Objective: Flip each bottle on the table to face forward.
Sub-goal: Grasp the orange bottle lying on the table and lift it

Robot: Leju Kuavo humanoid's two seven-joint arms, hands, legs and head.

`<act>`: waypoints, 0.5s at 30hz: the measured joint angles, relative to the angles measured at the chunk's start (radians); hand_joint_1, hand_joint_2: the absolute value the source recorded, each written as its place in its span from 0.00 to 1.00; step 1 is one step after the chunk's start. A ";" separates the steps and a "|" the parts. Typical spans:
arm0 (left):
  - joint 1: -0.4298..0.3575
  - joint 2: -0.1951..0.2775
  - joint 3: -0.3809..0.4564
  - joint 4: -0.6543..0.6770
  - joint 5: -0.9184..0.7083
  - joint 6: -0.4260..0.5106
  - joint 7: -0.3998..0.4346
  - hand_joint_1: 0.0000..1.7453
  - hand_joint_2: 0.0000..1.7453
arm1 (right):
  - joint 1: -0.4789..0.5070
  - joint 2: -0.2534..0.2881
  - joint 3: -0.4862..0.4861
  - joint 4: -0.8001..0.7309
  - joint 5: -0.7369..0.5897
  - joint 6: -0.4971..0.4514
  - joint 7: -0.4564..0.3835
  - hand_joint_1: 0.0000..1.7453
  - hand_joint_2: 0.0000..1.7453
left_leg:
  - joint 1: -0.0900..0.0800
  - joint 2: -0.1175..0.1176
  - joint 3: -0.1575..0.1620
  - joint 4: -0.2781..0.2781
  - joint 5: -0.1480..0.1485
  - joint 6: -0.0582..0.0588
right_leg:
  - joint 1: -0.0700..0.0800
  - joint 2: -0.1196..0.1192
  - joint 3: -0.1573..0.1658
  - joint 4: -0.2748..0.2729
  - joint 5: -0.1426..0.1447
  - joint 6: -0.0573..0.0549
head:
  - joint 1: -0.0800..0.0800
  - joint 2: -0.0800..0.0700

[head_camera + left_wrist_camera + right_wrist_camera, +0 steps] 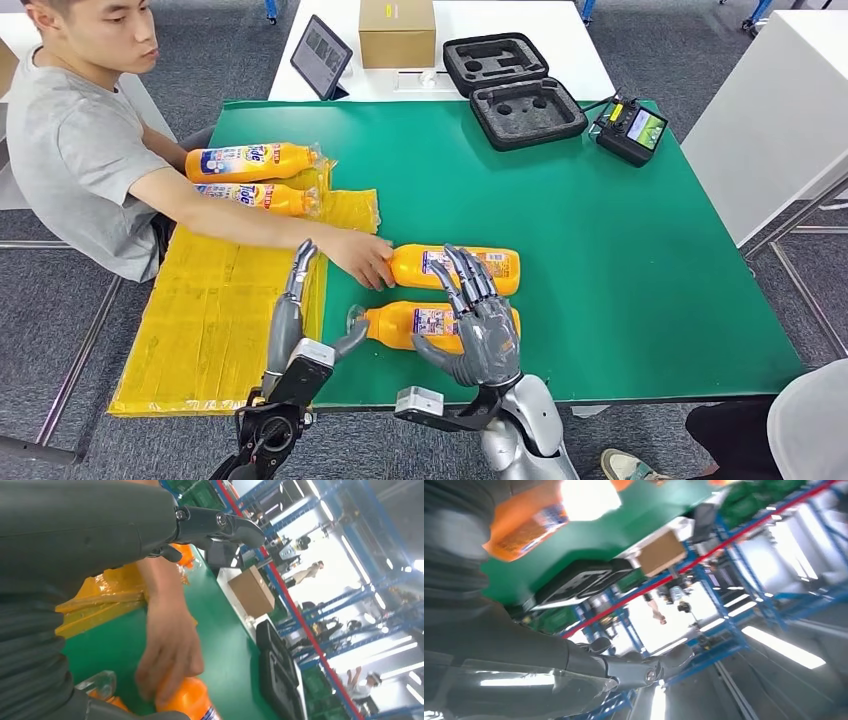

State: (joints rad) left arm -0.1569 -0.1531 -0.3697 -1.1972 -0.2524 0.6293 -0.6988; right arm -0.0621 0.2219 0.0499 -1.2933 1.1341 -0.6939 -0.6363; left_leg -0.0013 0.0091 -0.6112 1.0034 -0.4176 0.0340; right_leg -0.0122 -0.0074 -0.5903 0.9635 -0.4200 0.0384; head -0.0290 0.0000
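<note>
Two orange bottles lie on their sides on the green table (640, 260): a far bottle (490, 268) and a near bottle (405, 325) with a clear cap. A person's hand (360, 258) grips the far bottle's neck; it also appears in the left wrist view as the person's hand (170, 650) on the orange bottle (192, 702). My right hand (480, 325) hovers over both bottles with fingers spread, holding nothing. My left hand (292, 305) is at the table's edge, fingers straight, thumb near the near bottle's cap. Two more bottles (250, 160) (258, 197) lie on the yellow mat.
A yellow plastic mat (215, 320) covers the table's left side. At the back stand a cardboard box (397, 32), a tablet (320, 55), an open black foam case (515, 90) and a controller (630, 128). The person sits at the left; another person's knee (810, 420) is at the lower right.
</note>
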 joint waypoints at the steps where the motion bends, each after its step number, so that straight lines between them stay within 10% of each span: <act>1: 0.001 0.000 -0.002 -0.004 0.008 0.009 -0.001 0.00 1.00 | -0.001 0.003 -0.009 0.005 0.061 0.000 0.033 0.00 1.00 | 0.000 0.000 0.000 0.000 0.000 0.000 | 0.000 0.000 0.000 0.000 0.000 0.000 | 0.000 0.000; 15: 0.017 0.016 -0.040 -0.044 0.064 0.049 -0.003 0.00 1.00 | -0.068 -0.014 -0.019 0.183 0.250 0.000 0.342 0.00 1.00 | 0.000 0.000 0.000 0.000 0.000 0.000 | 0.000 0.000 0.000 0.000 0.000 0.000 | 0.000 0.000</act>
State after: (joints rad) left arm -0.1398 -0.1371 -0.4097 -1.2408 -0.1883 0.6786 -0.7015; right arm -0.1301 0.2078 0.0314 -1.1105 1.3845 -0.6939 -0.2946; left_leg -0.0014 0.0091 -0.6115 1.0034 -0.4176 0.0340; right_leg -0.0123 -0.0075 -0.5904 0.9635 -0.4199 0.0385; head -0.0291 0.0000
